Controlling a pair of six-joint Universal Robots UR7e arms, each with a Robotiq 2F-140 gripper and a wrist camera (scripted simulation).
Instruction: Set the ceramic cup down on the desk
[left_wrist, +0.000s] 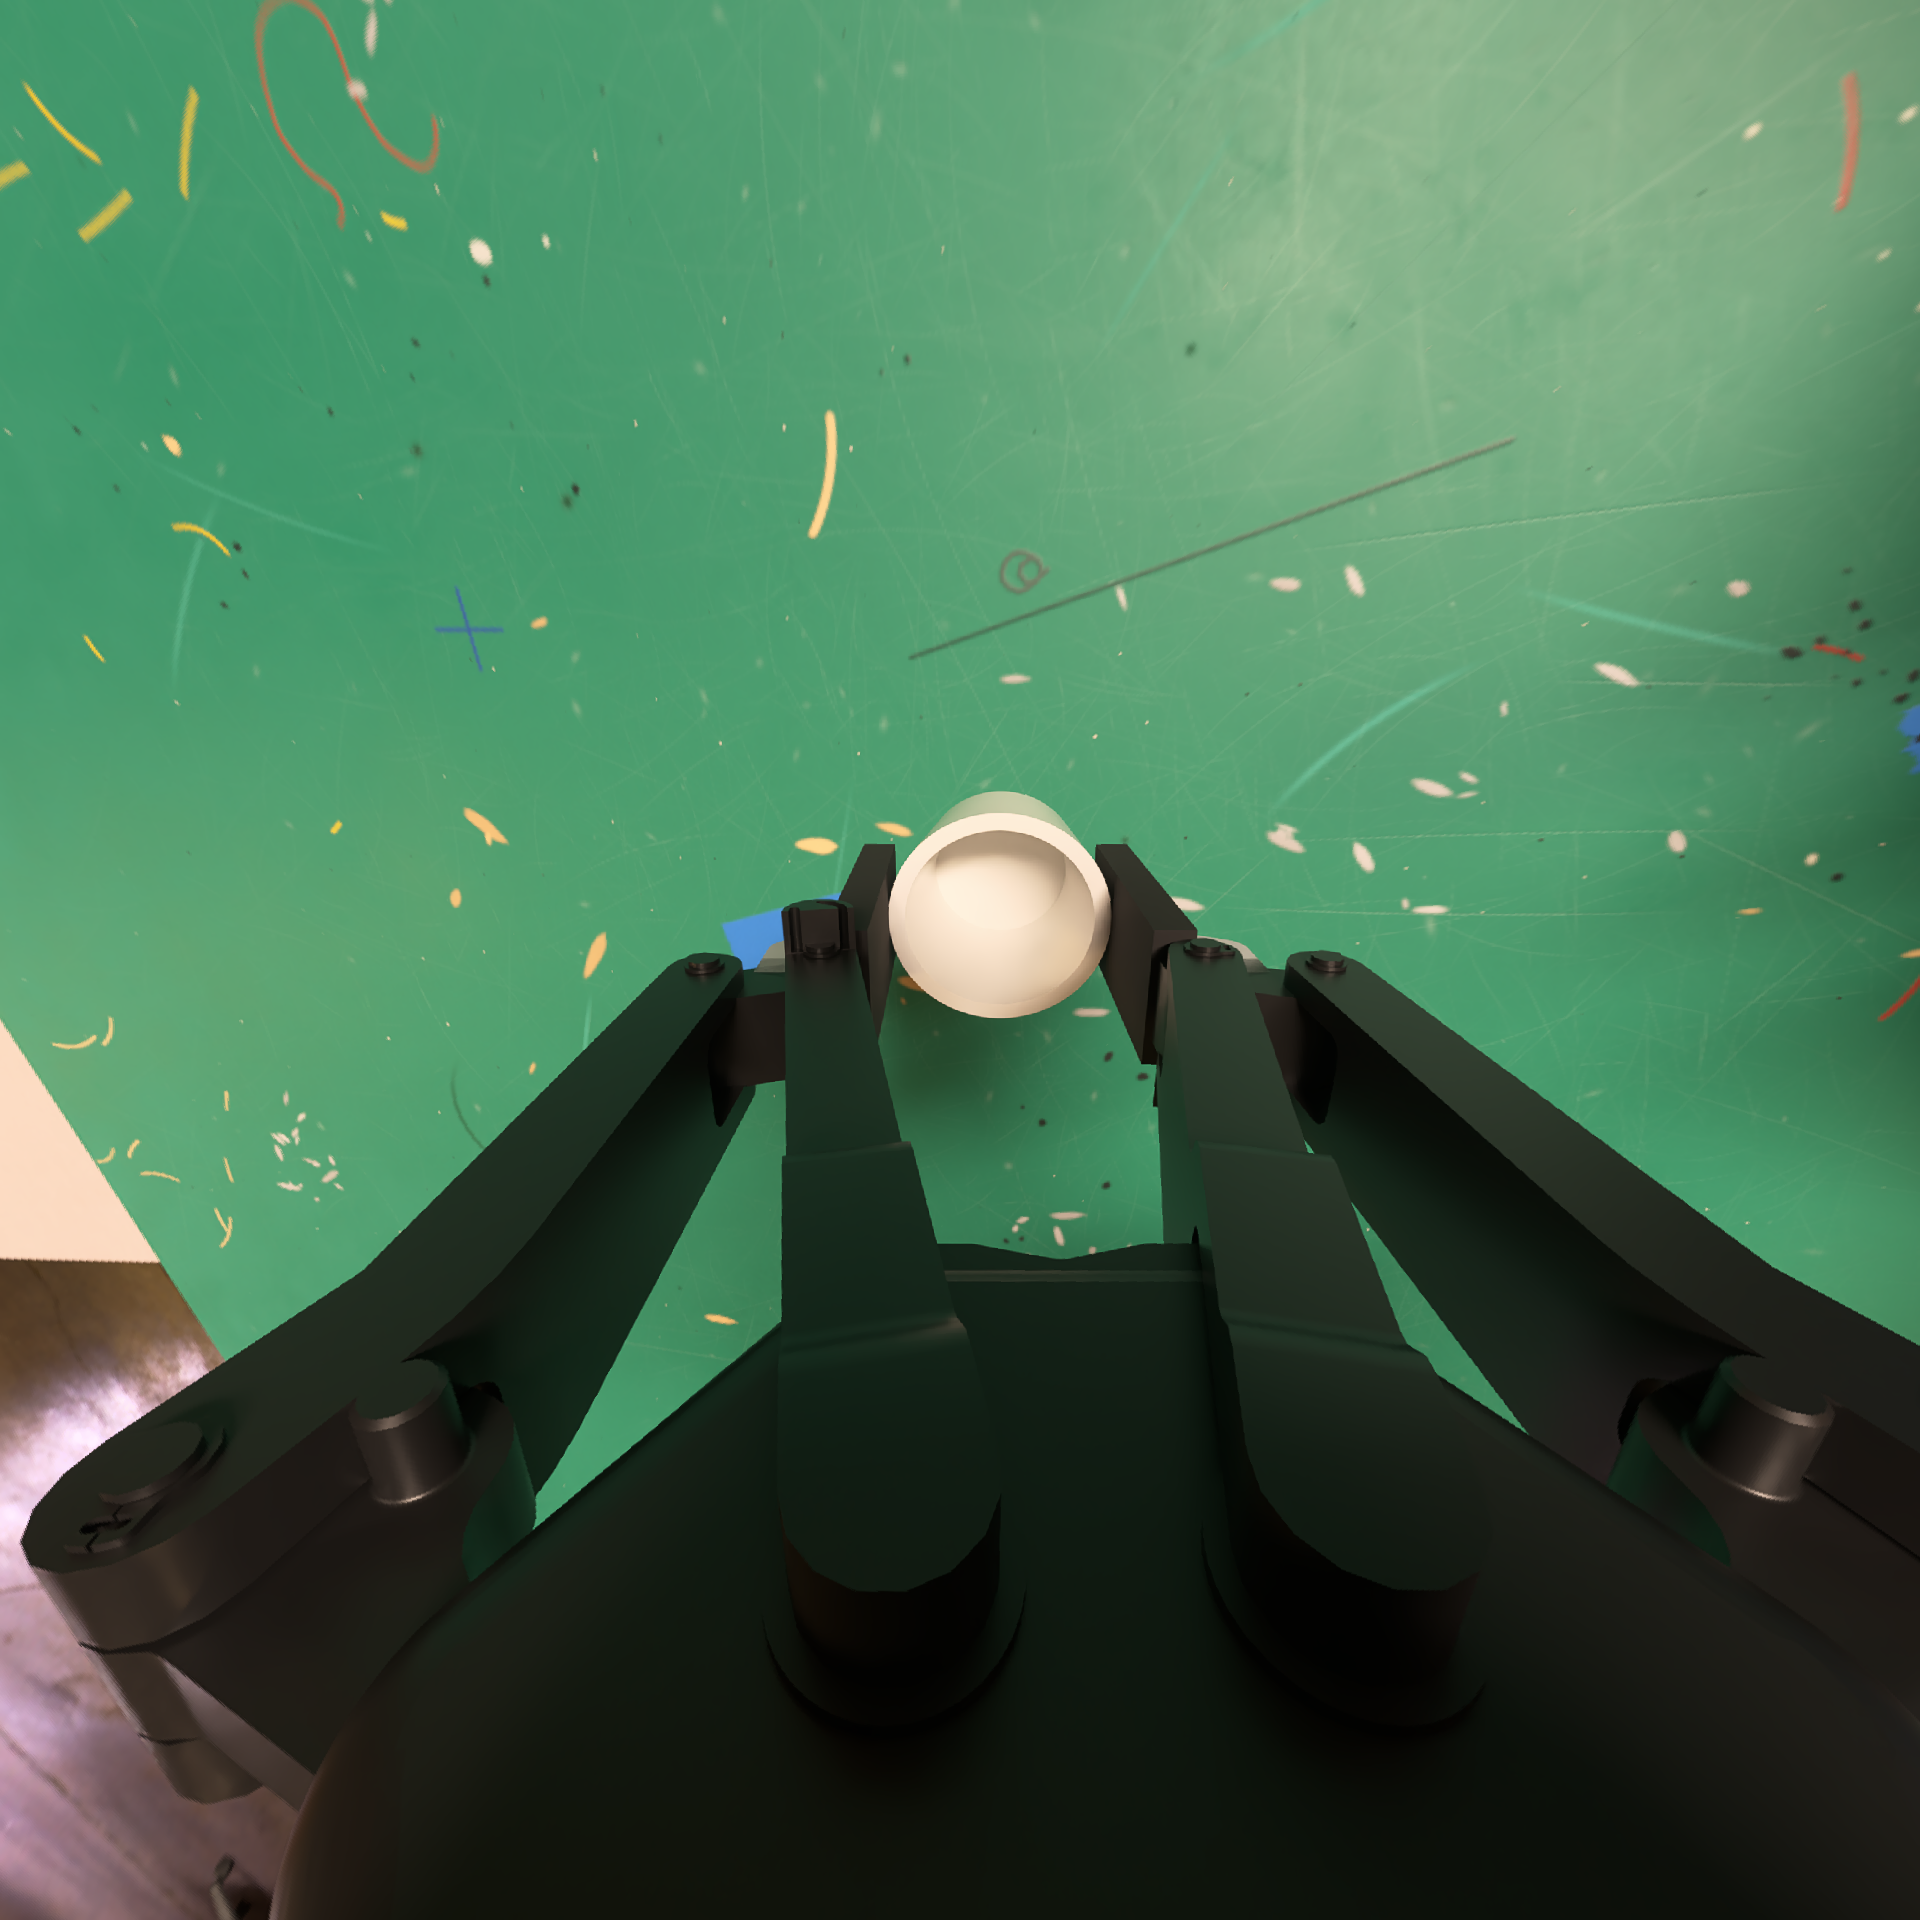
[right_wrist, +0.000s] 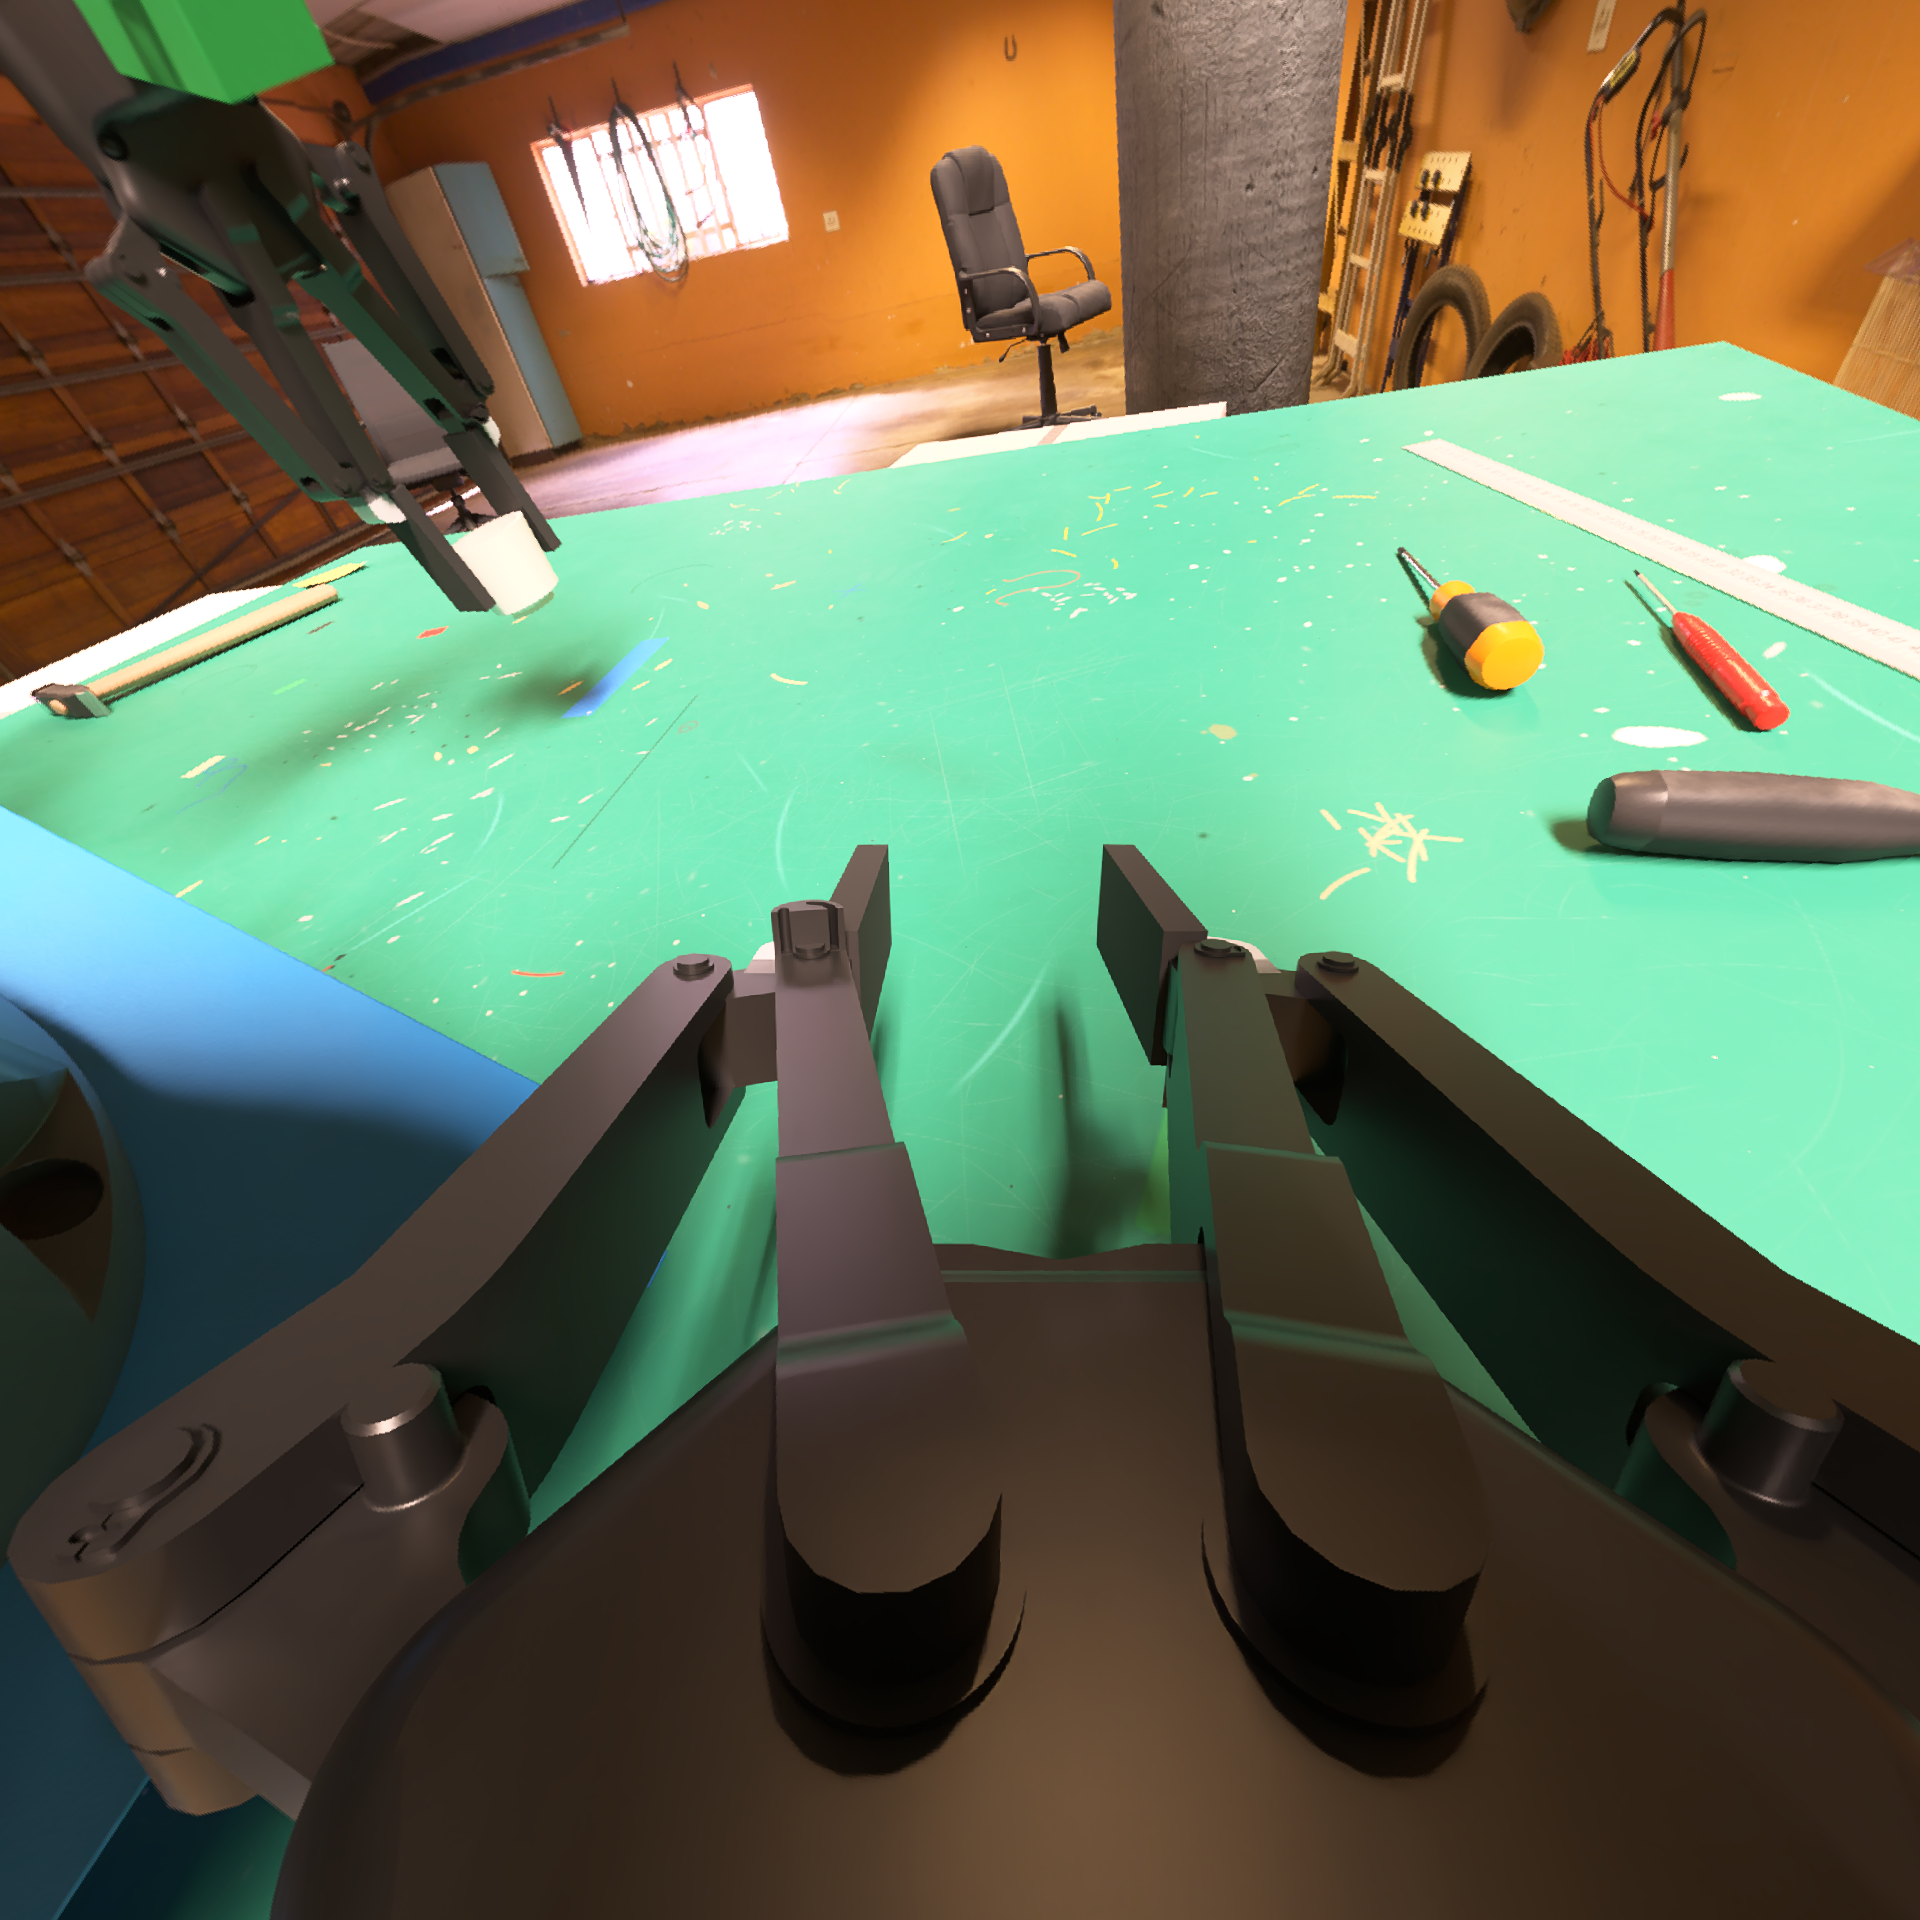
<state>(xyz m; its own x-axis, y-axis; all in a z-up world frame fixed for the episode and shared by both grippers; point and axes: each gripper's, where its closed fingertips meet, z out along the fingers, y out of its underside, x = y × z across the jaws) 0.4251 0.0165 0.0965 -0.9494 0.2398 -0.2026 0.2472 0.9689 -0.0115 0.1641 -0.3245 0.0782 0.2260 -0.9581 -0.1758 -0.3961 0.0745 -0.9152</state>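
Note:
A small white ceramic cup (left_wrist: 997, 920) sits between the two fingers of my left gripper (left_wrist: 997, 914), which is shut on it; its open mouth faces the camera. The cup hangs above the green desk (left_wrist: 935, 364). In the right wrist view the same cup (right_wrist: 511, 561) shows at the far left, held a little above the desk (right_wrist: 987, 707), with its shadow below. My right gripper (right_wrist: 994, 925) is open and empty, low over the near part of the desk.
A hammer (right_wrist: 177, 660) lies at the desk's left edge. A yellow-and-black screwdriver (right_wrist: 1481, 634), a red screwdriver (right_wrist: 1720, 665), a grey handle (right_wrist: 1756, 816) and a metal ruler (right_wrist: 1662, 540) lie at the right. A blue block (right_wrist: 208, 1091) is near left.

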